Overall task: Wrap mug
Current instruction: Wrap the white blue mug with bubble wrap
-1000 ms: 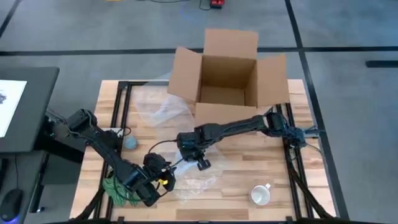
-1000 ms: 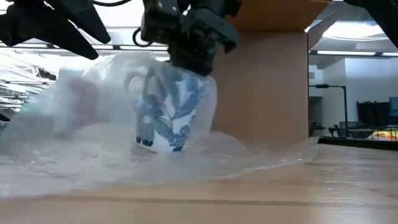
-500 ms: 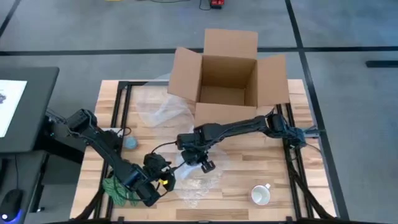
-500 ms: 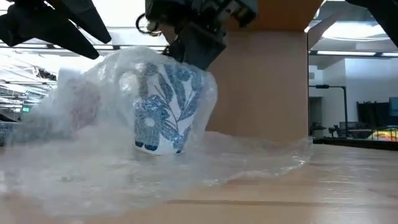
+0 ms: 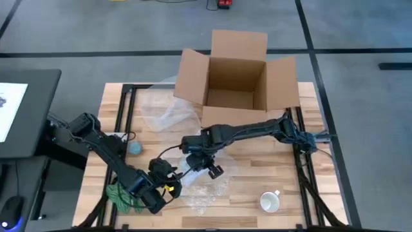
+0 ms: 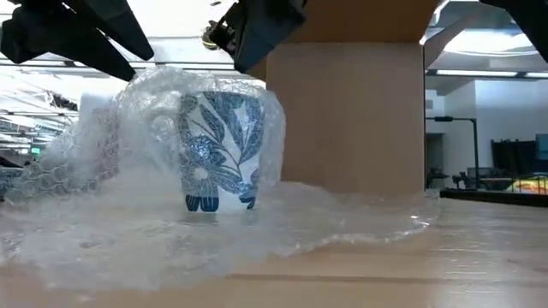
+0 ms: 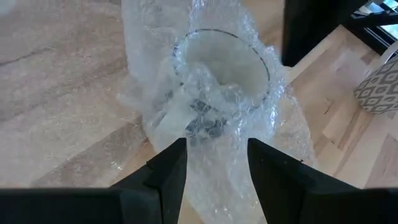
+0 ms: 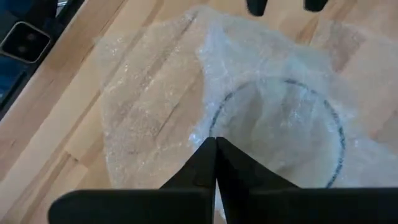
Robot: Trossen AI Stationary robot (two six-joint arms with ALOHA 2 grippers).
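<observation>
A white mug with a blue leaf pattern (image 6: 221, 150) stands upright on its base on a sheet of bubble wrap (image 6: 342, 222), and a flap of the wrap is draped over its open top (image 7: 221, 62). My right gripper (image 8: 214, 144) hangs shut just above the covered mug (image 8: 280, 130), clear of it in the low view. My left gripper (image 7: 217, 162) is open on the mug's left, low over the table, with a ridge of the wrap (image 7: 214, 134) running between its fingers. My left gripper has its open fingers on either side of the bubble wrap ridge (image 7: 214, 134) that runs down from the mug's rim. I cannot tell whether they touch it.
An open cardboard box (image 5: 235, 77) stands at the table's far side. A white mug (image 5: 270, 202) with a grey diamond pattern sits near the front right. More clear wrap (image 5: 164, 113) lies at the far left, a small blue-grey thing (image 5: 135, 147) at the left, and a green cord (image 5: 119, 196) at the front left corner.
My right gripper has risen off the top of the wrapped mug. The mug, tilted under it a second ago, has settled upright on its base, with the wrap still draped over it.
</observation>
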